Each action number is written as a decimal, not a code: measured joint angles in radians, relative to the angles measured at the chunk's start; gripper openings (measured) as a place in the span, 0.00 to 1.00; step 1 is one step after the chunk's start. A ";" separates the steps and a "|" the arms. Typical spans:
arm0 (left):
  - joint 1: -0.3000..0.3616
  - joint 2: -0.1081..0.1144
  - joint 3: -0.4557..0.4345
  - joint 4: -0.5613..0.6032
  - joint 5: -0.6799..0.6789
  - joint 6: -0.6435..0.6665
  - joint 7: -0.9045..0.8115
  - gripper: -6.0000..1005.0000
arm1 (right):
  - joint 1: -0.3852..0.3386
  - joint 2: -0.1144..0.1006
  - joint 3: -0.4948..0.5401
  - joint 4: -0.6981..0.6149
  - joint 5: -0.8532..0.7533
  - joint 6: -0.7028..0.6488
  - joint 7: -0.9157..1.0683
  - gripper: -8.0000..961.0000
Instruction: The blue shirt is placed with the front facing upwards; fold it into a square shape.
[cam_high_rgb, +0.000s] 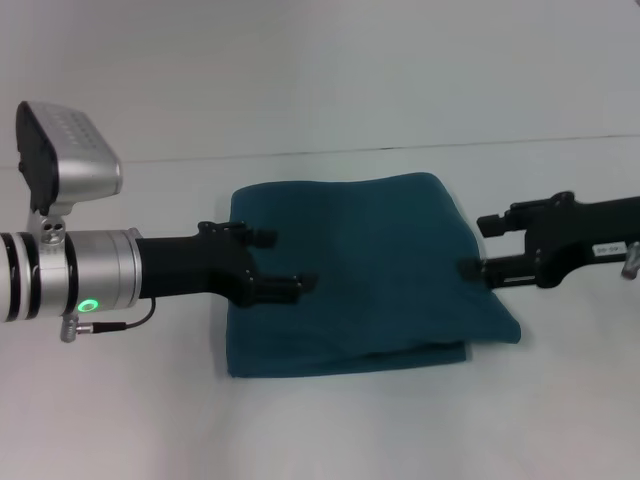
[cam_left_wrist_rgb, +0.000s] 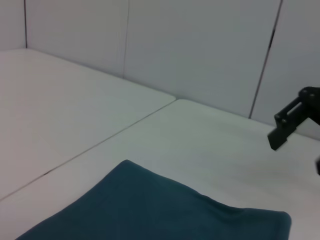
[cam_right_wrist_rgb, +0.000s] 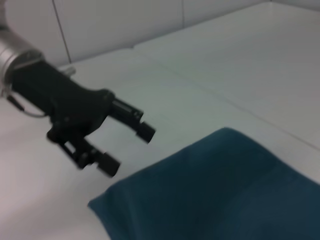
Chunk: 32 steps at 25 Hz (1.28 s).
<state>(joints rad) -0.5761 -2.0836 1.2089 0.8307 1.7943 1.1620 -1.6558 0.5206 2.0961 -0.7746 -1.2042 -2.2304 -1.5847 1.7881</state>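
Note:
The blue shirt lies on the white table folded into a rough square of several layers, with only plain teal cloth showing. My left gripper hangs open over the shirt's left edge, nothing between its fingers. At the shirt's right edge my right gripper is open too, and holds nothing. The right wrist view shows the left gripper above and beside a corner of the shirt. In the left wrist view a corner of the shirt shows, with one of the right gripper's fingers beyond it.
A seam runs across the table behind the shirt. A pale panelled wall stands past the far edge. Bare tabletop surrounds the shirt on every side.

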 joint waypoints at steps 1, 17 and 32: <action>-0.004 -0.003 -0.006 -0.003 0.008 -0.002 -0.002 0.87 | -0.008 0.000 -0.024 0.000 0.001 0.019 -0.002 0.56; -0.031 -0.036 -0.013 -0.006 0.090 -0.007 0.005 0.87 | -0.083 0.002 -0.139 0.037 0.083 0.161 -0.049 0.99; -0.024 -0.041 -0.017 0.001 0.092 -0.008 0.005 0.87 | -0.087 0.002 -0.141 0.073 0.111 0.180 -0.071 0.99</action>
<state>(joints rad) -0.5997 -2.1244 1.1919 0.8313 1.8863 1.1544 -1.6513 0.4338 2.0983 -0.9158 -1.1314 -2.1196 -1.4051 1.7168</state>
